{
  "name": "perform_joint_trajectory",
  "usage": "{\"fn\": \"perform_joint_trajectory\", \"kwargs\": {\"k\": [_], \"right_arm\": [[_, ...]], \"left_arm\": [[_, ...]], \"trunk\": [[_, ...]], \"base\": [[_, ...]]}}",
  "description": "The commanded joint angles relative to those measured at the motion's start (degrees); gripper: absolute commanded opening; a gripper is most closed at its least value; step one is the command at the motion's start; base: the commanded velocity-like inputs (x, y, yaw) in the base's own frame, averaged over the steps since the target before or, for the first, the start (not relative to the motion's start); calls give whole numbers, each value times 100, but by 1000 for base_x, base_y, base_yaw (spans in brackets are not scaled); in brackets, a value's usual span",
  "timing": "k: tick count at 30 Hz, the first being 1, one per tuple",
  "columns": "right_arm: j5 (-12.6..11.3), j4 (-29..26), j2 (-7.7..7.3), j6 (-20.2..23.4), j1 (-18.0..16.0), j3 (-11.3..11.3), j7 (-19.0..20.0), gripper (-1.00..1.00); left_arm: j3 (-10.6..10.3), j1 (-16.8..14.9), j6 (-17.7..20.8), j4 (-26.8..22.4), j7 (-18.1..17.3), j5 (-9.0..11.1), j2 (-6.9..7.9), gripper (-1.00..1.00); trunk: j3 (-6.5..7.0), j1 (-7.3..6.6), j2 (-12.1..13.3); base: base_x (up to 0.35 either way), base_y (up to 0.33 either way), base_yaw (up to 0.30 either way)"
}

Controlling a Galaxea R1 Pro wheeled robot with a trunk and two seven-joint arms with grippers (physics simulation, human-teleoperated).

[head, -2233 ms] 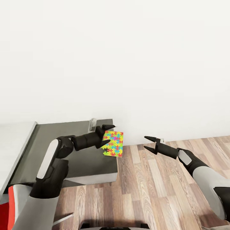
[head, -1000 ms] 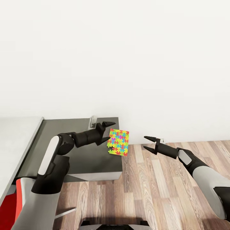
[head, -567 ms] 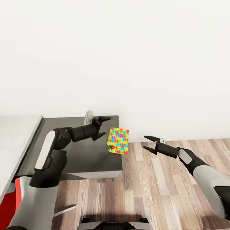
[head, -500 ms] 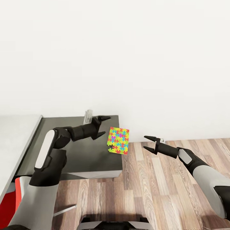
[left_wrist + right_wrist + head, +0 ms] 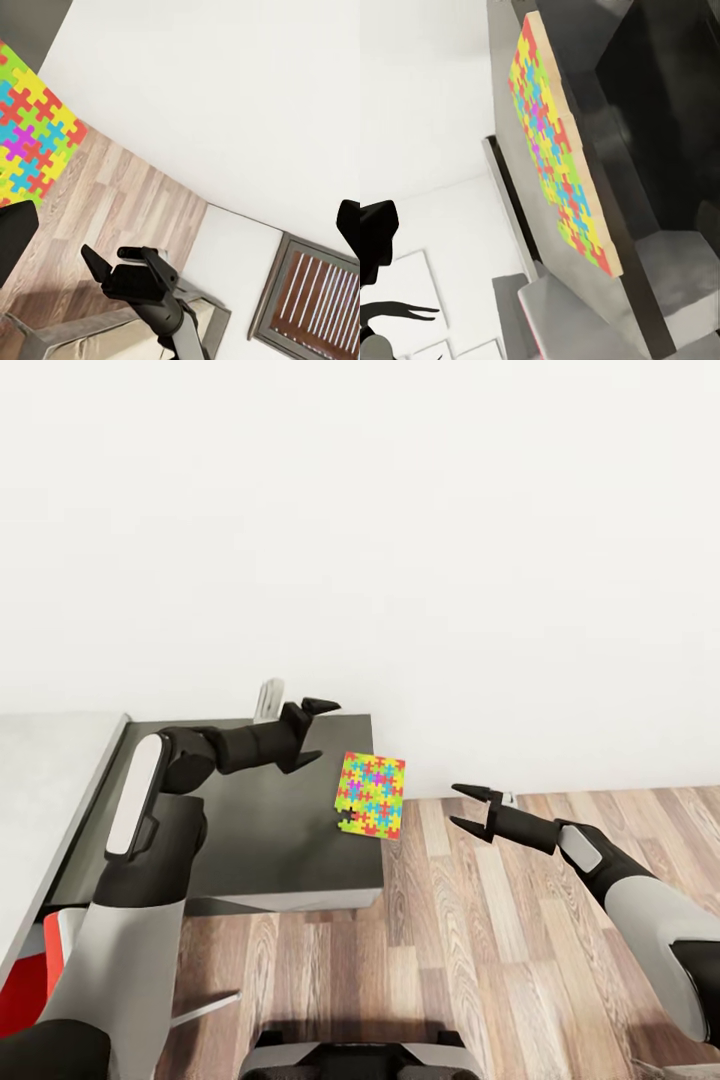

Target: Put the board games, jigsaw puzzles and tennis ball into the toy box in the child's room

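Jigsaw puzzle (image 5: 371, 794) beyond open left pincer (image 5: 312, 731)

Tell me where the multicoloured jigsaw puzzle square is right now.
In the head view, the thin multicoloured jigsaw puzzle square lies at the right edge of the lower dark grey table section, overhanging the wooden floor, between both grippers.

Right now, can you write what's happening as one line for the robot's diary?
left gripper: open, above dark table | puzzle: at table edge, overhanging floor | right gripper: open, over floor

The thin square puzzle sheet (image 5: 371, 795) was red, yellow, green, blue and purple; the dark grey tabletop (image 5: 270, 830) was plain.
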Motion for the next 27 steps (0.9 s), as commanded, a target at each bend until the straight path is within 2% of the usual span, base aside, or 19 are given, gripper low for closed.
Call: {"fn": "perform_joint_trajectory", "kwargs": {"k": [1, 14, 27], "right_arm": [[-35, 3, -9, 16, -10, 42, 16, 100], [-7, 1, -94, -61, -279, 44, -38, 100], [7, 1, -148, -493, -526, 63, -84, 100]], "left_arm": [[9, -19, -2, -1, 77, 47, -4, 100], [18, -65, -42, 7, 150, 51, 4, 100], [-4, -57, -47, 1, 175, 50, 1, 100]], "trunk": [[-18, 3, -10], [-140, 3, -10], [-261, 3, -10]], "base": [[0, 0, 0], [0, 0, 0], [0, 0, 0]]}}
